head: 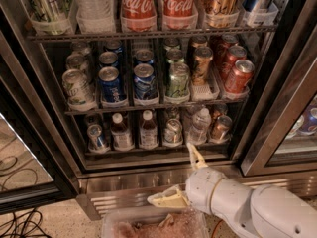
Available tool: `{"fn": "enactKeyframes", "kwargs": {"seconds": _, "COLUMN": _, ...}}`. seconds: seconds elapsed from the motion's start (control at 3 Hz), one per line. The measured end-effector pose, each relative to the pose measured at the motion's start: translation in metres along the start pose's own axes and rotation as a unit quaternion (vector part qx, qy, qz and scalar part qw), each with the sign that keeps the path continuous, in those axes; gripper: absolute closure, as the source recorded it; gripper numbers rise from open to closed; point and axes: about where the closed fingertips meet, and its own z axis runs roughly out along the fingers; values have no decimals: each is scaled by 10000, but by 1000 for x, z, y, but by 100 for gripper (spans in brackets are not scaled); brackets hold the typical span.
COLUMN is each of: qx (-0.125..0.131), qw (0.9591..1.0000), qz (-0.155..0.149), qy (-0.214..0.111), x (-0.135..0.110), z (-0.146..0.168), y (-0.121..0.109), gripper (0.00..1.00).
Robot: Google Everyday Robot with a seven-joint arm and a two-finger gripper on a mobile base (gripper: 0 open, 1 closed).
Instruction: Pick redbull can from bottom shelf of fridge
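The fridge (119,185) stands open in the camera view. Its bottom shelf (148,150) holds small bottles and cans in clear trays. The redbull can (96,136), slim and blue-and-silver with a silver top, stands at the shelf's far left front. My gripper (169,172) is open and empty. It hovers in front of the steel base, below the shelf and to the right of the can. One cream finger (194,155) points up at the shelf's front edge, the other (166,200) points left.
Two brown bottles (121,132), a silver can (173,131), a clear bottle (199,125) and a copper-brown can (220,127) share the bottom shelf. Wider blue, green and red cans fill the rack above (143,81). A clear tub (153,222) sits below my arm. Cables (20,224) lie on the floor at left.
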Motion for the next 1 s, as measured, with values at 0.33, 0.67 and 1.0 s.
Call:
{"fn": "enactKeyframes", "kwargs": {"seconds": 0.33, "qx": -91, "qw": 9992, "qz": -126, "qy": -361, "x": 10, "z": 38, "y": 16, "gripper": 0}}
{"fn": "enactKeyframes", "kwargs": {"seconds": 0.67, "qx": 23, "qw": 9985, "qz": -342, "qy": -439, "x": 15, "z": 71, "y": 29, "gripper": 0}}
{"fn": "enactKeyframes", "kwargs": {"seconds": 1.0, "qx": 177, "qw": 9988, "qz": -285, "qy": -369, "x": 21, "z": 72, "y": 20, "gripper": 0}}
